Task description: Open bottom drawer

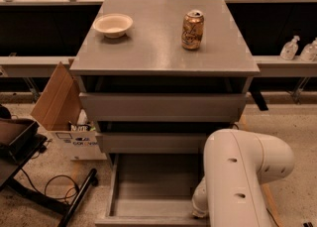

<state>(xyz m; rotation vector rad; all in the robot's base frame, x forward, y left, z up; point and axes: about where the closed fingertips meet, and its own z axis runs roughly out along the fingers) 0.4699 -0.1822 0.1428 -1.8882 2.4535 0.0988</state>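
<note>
The grey cabinet [163,47] stands in the middle of the camera view with three drawers. The bottom drawer [148,184] is pulled out toward me, and its shallow grey tray shows empty. Its front edge [143,219] lies at the bottom of the picture. The middle drawer front [151,141] and the top drawer front [161,106] are shut. My white arm [237,181] comes down at the lower right, over the open drawer's right side. The gripper is hidden behind the arm, near the drawer's right front corner.
A cream bowl [113,24] and a bronze soda can [192,29] stand on the cabinet top. An open cardboard box [62,104] sits on the floor at the left, beside a black stand and cables [54,191]. Two plastic bottles [299,48] stand on a ledge at the right.
</note>
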